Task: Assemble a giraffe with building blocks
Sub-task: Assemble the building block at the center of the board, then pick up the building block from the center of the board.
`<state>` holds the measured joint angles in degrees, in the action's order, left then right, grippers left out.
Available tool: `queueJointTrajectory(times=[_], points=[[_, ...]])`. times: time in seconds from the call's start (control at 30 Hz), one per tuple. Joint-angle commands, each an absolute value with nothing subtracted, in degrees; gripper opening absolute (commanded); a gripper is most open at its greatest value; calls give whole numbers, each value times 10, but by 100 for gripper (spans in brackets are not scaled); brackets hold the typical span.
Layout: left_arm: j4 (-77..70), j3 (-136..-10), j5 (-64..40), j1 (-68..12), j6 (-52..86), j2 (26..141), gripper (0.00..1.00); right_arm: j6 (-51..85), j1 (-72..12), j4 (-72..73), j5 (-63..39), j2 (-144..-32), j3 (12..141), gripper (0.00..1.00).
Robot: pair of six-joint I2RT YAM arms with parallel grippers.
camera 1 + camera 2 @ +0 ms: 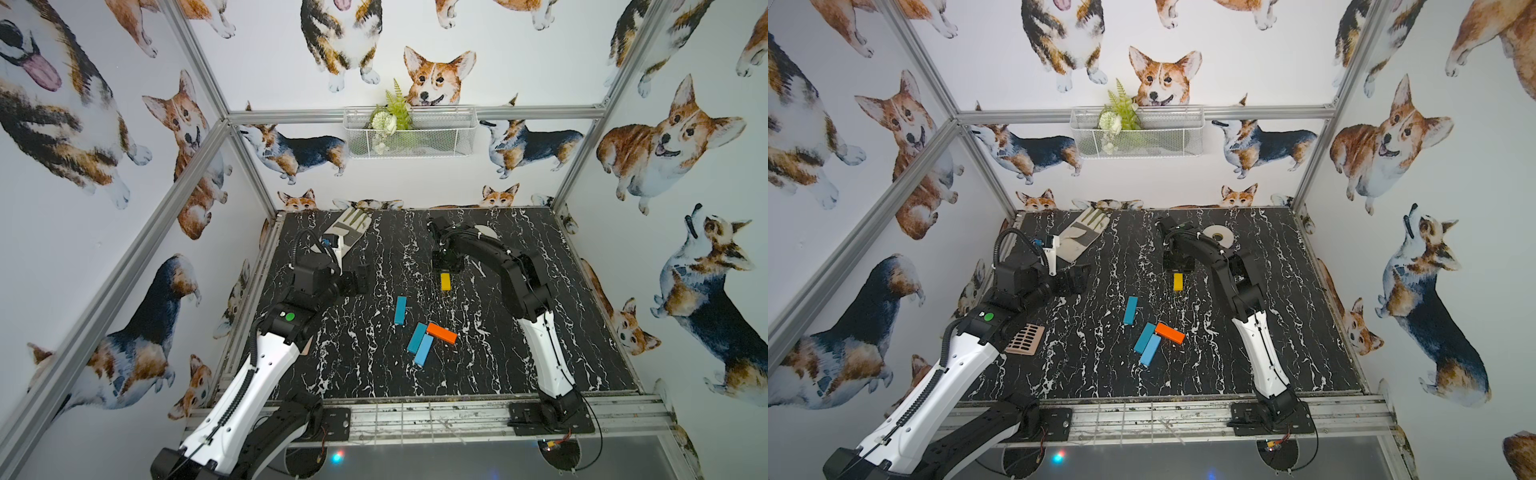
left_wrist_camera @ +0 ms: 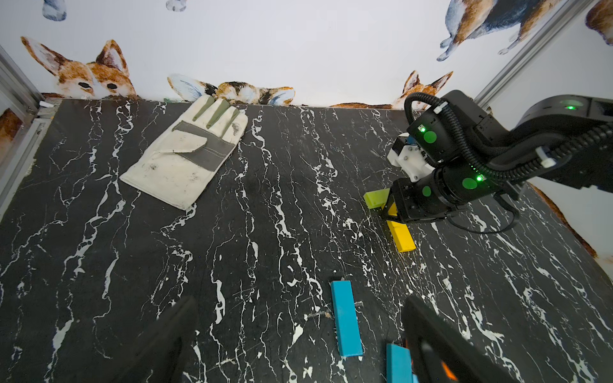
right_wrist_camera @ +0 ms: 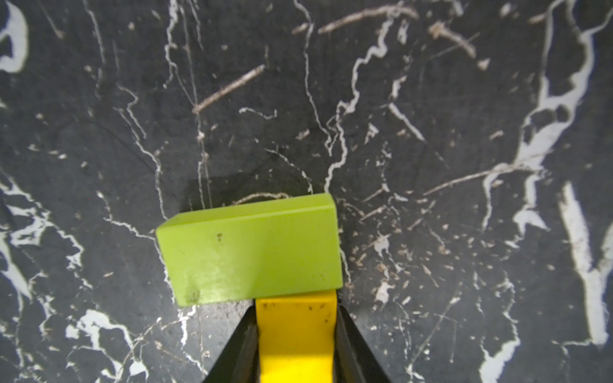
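My right gripper (image 3: 296, 310) is shut on the yellow block (image 3: 295, 338), which lies flat on the black marble table (image 1: 519, 353) at mid-right. Its far end touches the lime green block (image 3: 248, 252), set crosswise like a giraffe head on a neck. In both top views the gripper (image 1: 445, 269) hides the green block. One blue block (image 1: 400, 310) lies alone at the centre. Two more blue blocks (image 1: 417, 337) (image 1: 424, 356) lie side by side nearer the front, with the orange block (image 1: 441, 333) against them. My left gripper (image 2: 298, 335) hovers open and empty over the left centre.
A white glove (image 1: 347, 232) lies at the back left. Behind my right arm sits a white tape roll (image 1: 1219, 236). A tan grid piece (image 1: 1025, 339) lies beside my left arm. A wire basket (image 1: 409, 133) hangs on the back wall. Walls enclose three sides.
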<state>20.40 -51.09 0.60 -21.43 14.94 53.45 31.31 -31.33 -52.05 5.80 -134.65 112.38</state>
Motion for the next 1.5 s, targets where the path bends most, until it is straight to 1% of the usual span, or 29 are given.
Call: queueJointTrajectory(times=[0.0,0.13,0.2,0.23,0.33,0.4,0.5,0.63,0.7,0.77,0.83,0.97,1.07,1.17,1.3,1.47], points=[[191,-515,8,-213,150,534,100,310,-312,-525,58,-1353,1129,37],[191,-515,6,-214,150,533,100,309,-311,-526,58,-1355,1130,37],[190,-515,6,-214,150,533,100,309,-311,-526,60,-1355,1130,40],[191,-514,7,-214,150,533,100,309,-312,-527,60,-1354,1129,43],[191,-515,6,-214,151,534,100,303,-311,-522,58,-1345,1119,68],[191,-514,5,-214,150,533,100,297,-311,-507,56,-1328,1100,79],[191,-514,6,-213,150,533,100,287,-314,-494,56,-1296,1074,88],[190,-515,5,-213,150,533,100,292,-323,-476,51,-1224,1012,93],[190,-515,5,-213,152,532,100,312,-339,-457,47,-1179,970,100],[188,-516,4,-213,151,532,100,336,-371,-446,47,-1144,943,100],[190,-515,4,-211,152,531,100,356,-404,-457,52,-1140,946,99],[191,-515,7,-209,153,526,100,413,-473,-486,50,-1186,996,79],[192,-515,8,-206,155,523,100,460,-508,-490,42,-1234,1035,73],[193,-514,9,-205,156,520,100,496,-526,-507,49,-1274,1072,70],[193,-514,9,-204,156,514,100,517,-536,-544,76,-1306,1109,70],[193,-514,7,-205,156,511,100,519,-538,-561,80,-1323,1121,69]])
